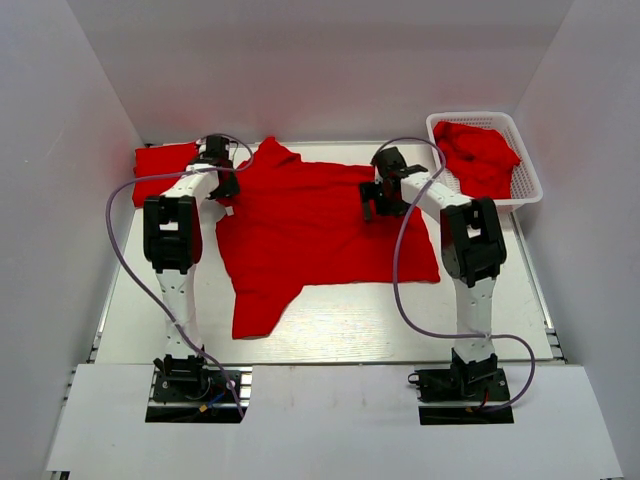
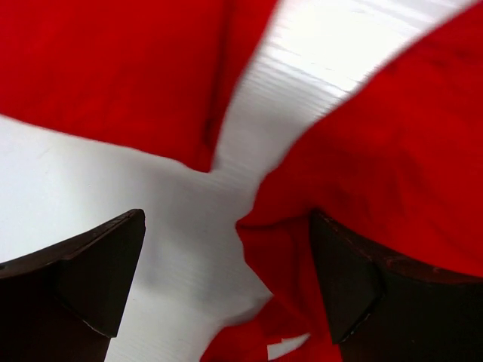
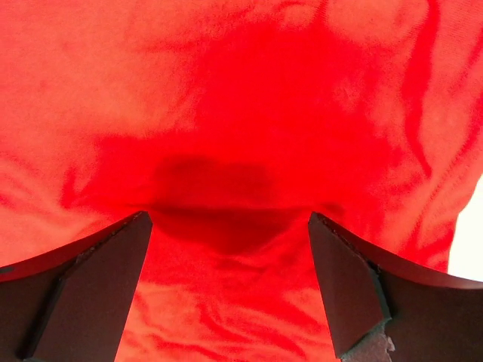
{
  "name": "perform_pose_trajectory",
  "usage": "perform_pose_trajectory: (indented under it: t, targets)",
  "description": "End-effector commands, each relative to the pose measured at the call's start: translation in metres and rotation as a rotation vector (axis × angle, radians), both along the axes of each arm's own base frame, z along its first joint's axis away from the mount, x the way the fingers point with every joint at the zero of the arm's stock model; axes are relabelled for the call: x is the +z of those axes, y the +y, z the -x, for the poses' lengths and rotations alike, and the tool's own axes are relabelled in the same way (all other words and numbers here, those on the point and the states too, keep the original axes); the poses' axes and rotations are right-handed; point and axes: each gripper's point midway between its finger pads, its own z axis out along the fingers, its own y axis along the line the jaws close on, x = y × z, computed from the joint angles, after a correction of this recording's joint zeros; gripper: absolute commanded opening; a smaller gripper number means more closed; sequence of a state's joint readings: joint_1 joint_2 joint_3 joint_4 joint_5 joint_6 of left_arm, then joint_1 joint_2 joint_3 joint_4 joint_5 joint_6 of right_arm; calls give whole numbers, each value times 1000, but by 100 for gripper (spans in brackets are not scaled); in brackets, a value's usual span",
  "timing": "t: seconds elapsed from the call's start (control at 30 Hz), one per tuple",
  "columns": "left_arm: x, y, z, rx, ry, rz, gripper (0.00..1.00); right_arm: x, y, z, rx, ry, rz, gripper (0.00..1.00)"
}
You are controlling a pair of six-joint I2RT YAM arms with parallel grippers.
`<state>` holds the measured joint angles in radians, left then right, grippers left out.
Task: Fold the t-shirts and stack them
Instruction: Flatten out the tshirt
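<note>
No text, label, brand, number or sign can be read in any view. The red t-shirts (image 1: 320, 220) are plain cloth with no print showing. The white basket (image 1: 470, 117) has bare lattice walls. The dark arm bases (image 1: 195, 385) at the near edge of the desk may carry small markings, but they are too small to tell.

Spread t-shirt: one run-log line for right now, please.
spread t-shirt: unfolded | left claw: open, at its edge | right claw: open, above it | basket: holds another shirt
</note>
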<state>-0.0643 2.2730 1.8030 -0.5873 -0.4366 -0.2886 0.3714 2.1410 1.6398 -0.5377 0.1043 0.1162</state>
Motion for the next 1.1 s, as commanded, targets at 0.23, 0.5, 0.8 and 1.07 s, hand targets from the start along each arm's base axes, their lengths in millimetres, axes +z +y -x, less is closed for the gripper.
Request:
perform_pose_trajectory:
  t: [0.23,0.5,0.8,1.07]
  targets:
    - [169,-46,-17,-284,-245,105,99,108,-9,19,-49,-166,-75,90]
    - [161,-71,113,-256,-65,319,99,138,-29,74,-178,-232,-168,90]
    - [68,-95,294,-133,177,561,99,108,-53,139,-261,-207,-201,90]
    - [39,-106,380,-85,295,641,96,94,-80,153,-346,-204,-105,90]
